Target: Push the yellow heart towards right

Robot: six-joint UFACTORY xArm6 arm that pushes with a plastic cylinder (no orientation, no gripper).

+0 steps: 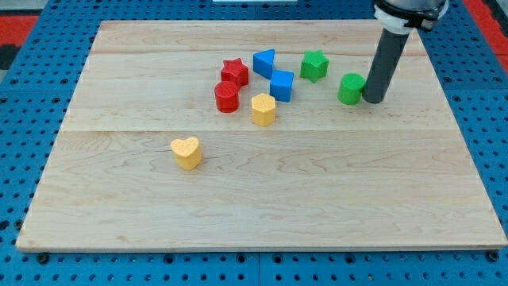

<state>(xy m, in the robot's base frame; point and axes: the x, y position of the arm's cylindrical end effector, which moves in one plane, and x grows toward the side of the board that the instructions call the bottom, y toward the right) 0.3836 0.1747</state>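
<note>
My tip (373, 101) rests on the board at about two o'clock from its centre, touching or just beside the right flank of the green cylinder (350, 88); there are no jaws here to open or close, only a plain dark rod. At ten o'clock from the tip sits the green star (314, 65), and further toward nine o'clock a cluster: blue triangle (265, 62), blue cube (281, 85), red star (235, 71), red cylinder (227, 97) and a yellow pentagon-like block (263, 110). The yellow heart (186, 152) lies alone, well apart from the tip, at about eight o'clock from the board's centre. It looks small, light and rigid, likely to slide readily and to spin if struck off-centre; I judge the contact should be on its nine o'clock face, squarely. The wooden board (262, 214) is smooth and pale, with open room at three o'clock of the heart. Around it is a blue perforated base (32, 95).
</note>
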